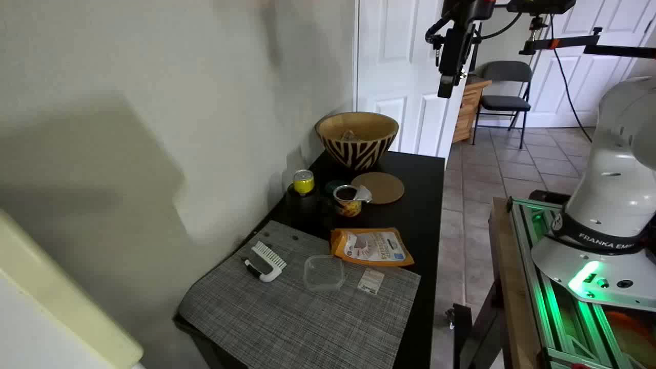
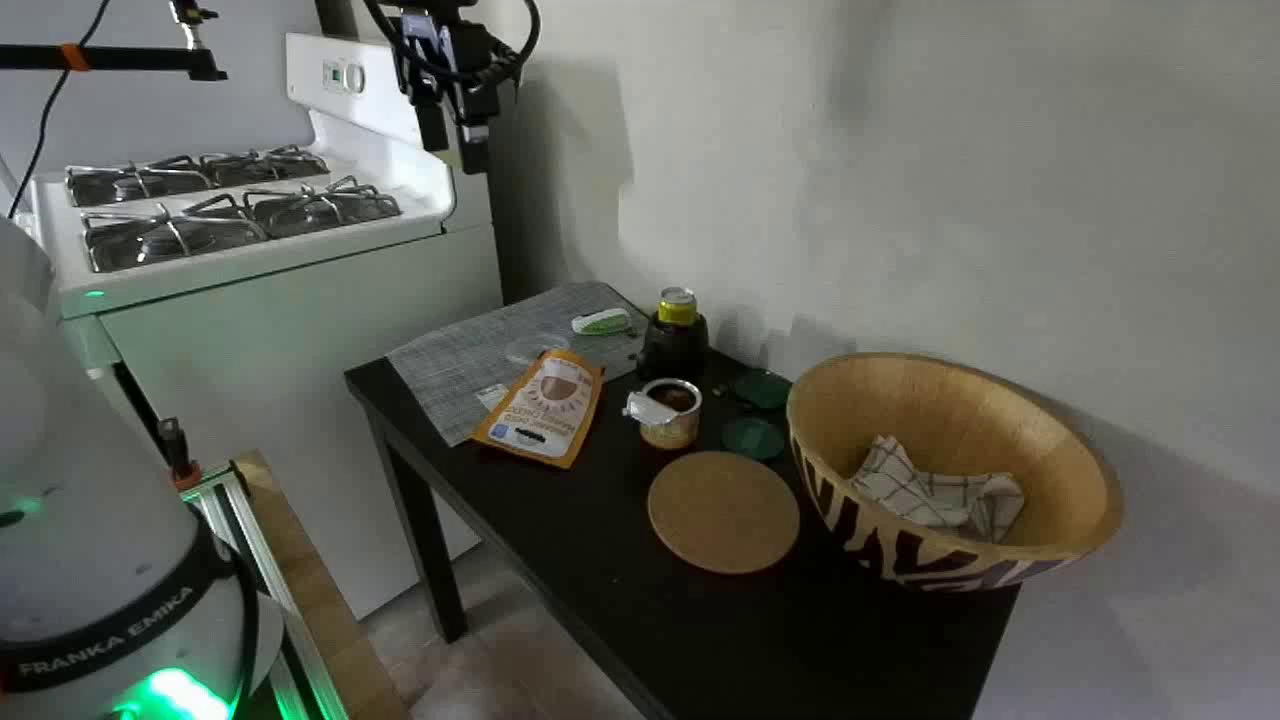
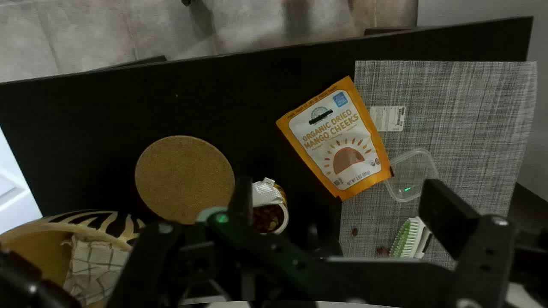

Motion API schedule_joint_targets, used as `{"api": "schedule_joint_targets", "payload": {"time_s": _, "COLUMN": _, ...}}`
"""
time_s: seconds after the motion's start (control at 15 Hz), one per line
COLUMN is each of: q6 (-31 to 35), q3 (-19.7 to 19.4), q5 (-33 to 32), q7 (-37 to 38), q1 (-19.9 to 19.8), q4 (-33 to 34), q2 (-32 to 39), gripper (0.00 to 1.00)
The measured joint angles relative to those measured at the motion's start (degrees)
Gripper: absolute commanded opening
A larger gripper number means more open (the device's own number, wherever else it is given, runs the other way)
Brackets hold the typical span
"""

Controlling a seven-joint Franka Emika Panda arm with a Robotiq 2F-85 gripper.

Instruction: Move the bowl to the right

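The bowl (image 1: 324,273) is a large, deep, round wooden one with a dark zebra pattern outside. It stands on the bare black table beyond the cork mat; it also shows in an exterior view (image 2: 530,347) and in the wrist view (image 3: 412,174), where the cork mat is close to its edge. My gripper (image 1: 448,86) is high above the table, well away from the bowl; it also shows in an exterior view (image 2: 456,140). In the wrist view my gripper (image 3: 342,199) has its fingers wide apart with nothing between them.
An orange mango bag (image 3: 338,137), a brush (image 3: 411,237) and a paper label (image 3: 388,119) lie on or by the grey placemat. A foil-lidded cup (image 2: 672,425), a yellow can (image 2: 678,308), a cork mat (image 2: 724,512) and the zebra-patterned large bowl (image 2: 900,400) stand farther along the black table.
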Motion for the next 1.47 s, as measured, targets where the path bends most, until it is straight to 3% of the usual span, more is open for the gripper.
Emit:
{"api": "schedule_joint_targets", "payload": {"time_s": 1.13, "q6": 0.5, "q3": -0.4, "q5": 0.2, "q7": 0.6, "q1": -0.7, "q4": -0.1, "q2": 0.1, "gripper": 1.00}}
{"api": "schedule_joint_targets", "payload": {"time_s": 1.47, "q6": 10.0, "q3": -2.8, "q5": 2.2, "q7": -0.6, "q1": -1.4, "q4": -2.7, "q2": 2.4, "gripper": 1.00}}
